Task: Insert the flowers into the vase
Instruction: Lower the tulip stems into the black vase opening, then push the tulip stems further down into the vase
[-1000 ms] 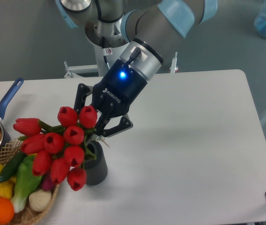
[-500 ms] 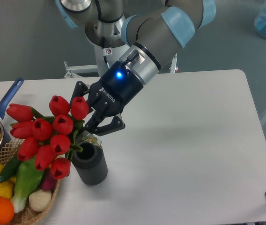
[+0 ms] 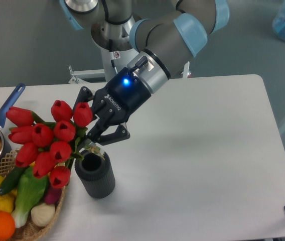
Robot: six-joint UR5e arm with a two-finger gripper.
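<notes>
The flowers (image 3: 44, 138), a bunch of red tulips with green stems, hang tilted to the left with their buds over the basket's edge. My gripper (image 3: 90, 136) is shut on their stems just above and behind the vase's mouth. The vase (image 3: 96, 174), a dark ribbed cylinder, stands upright on the white table directly below the gripper. The stem ends reach to about the vase's rim; whether they are inside it I cannot tell.
A wicker basket (image 3: 32, 230) of toy vegetables and fruit sits at the front left, just left of the vase. A blue-handled pan (image 3: 4, 113) lies at the left edge. The table top runs on past the vase to the bottom of the picture.
The gripper and the flowers have moved left and slightly up. The buds no longer cover the vase, whose mouth now shows.
</notes>
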